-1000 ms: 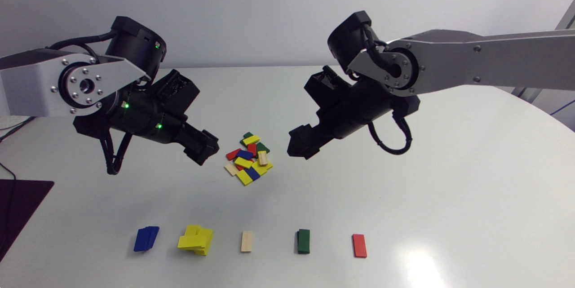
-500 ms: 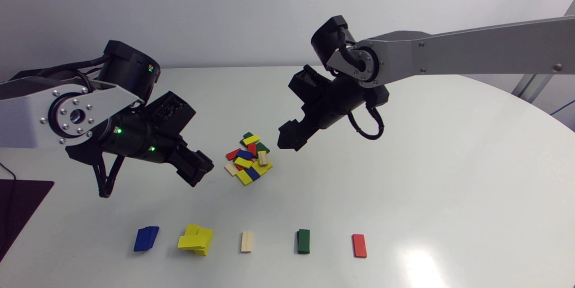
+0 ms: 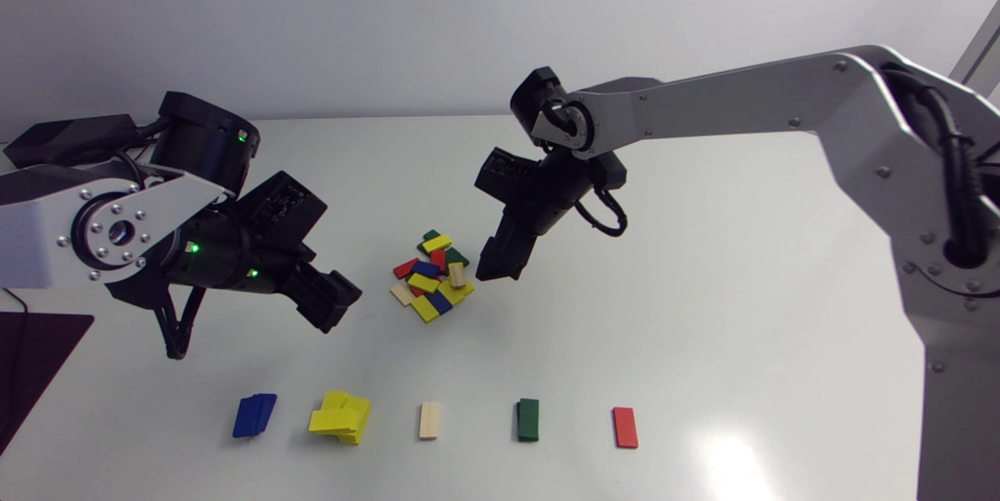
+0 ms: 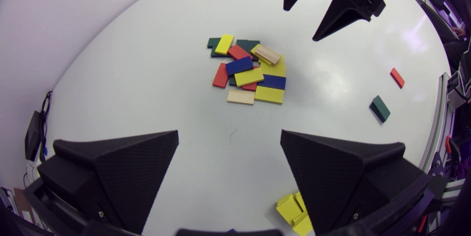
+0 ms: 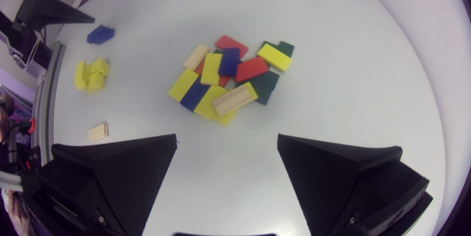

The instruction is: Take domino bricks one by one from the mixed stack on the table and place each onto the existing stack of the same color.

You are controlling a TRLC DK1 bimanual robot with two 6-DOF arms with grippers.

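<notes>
Along the near edge of the table [image 3: 742, 329], in a row: blue stack [image 3: 254, 415], yellow stack [image 3: 341, 417], wooden brick [image 3: 428, 420], green stack [image 3: 528, 419], red brick [image 3: 625, 427]. Mid-table, mixed stack [image 3: 432, 274]. Left of it, left gripper [image 3: 332, 312], spread wide, empty. Just right of it, right gripper [image 3: 496, 266], likewise spread and empty.

Mixed brick pile [image 3: 431, 276] mid-table, five colour stacks [image 3: 428, 420] in front
</notes>
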